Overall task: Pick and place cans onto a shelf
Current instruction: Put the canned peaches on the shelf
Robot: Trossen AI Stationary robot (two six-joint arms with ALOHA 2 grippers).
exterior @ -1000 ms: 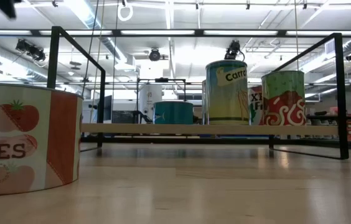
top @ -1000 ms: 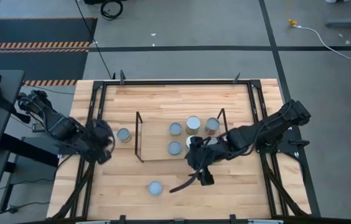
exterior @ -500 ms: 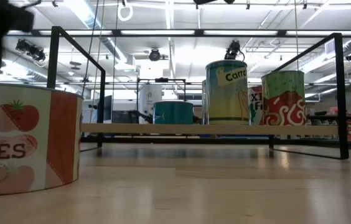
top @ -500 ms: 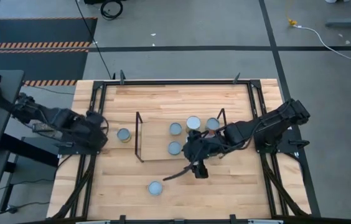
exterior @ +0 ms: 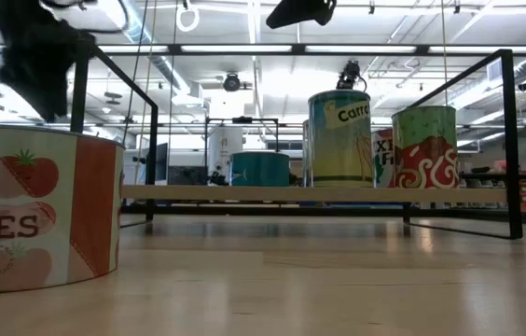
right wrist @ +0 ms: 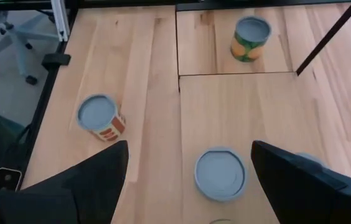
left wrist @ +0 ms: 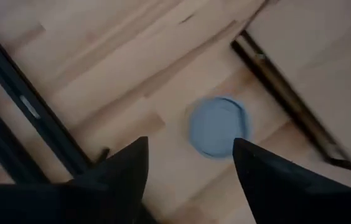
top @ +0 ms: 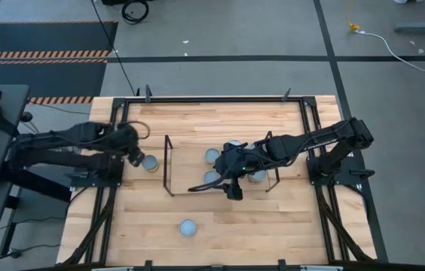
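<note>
While the right tool (top: pixel 231 181) has swung from the lower middle of the high view up over the shelf (top: pixel 169 165), the left tool (top: pixel 132 150) has moved up the view to hang just beside the loose can (top: pixel 150 163) outside the shelf's left end frame. In the left wrist view that can's blue-grey top (left wrist: pixel 218 126) sits between the two dark fingers (left wrist: pixel 127 171), which are spread wide with nothing held. The right wrist view shows its own fingers (right wrist: pixel 287 177) parted wide and empty too, with a grey-topped can (right wrist: pixel 220 173) on the shelf's wood base between them, a can with an orange and green label (right wrist: pixel 249 38) farther off, and the red-labelled loose can (right wrist: pixel 99 117) out on the bare desk (right wrist: pixel 144 93). From above, several cans cluster at the right half of the shelf, partly hidden under the right arm, so their count is uncertain. One more can (top: pixel 188 227) stands alone near the lower centre of the desk, well apart from both arms; in the low view it is likely the tomato tin (exterior: pixel 39 210) at lower left. Judging by these shifts, the left arm is lining up to take the can beside the shelf, while the right arm appears to have finished a placement.
</note>
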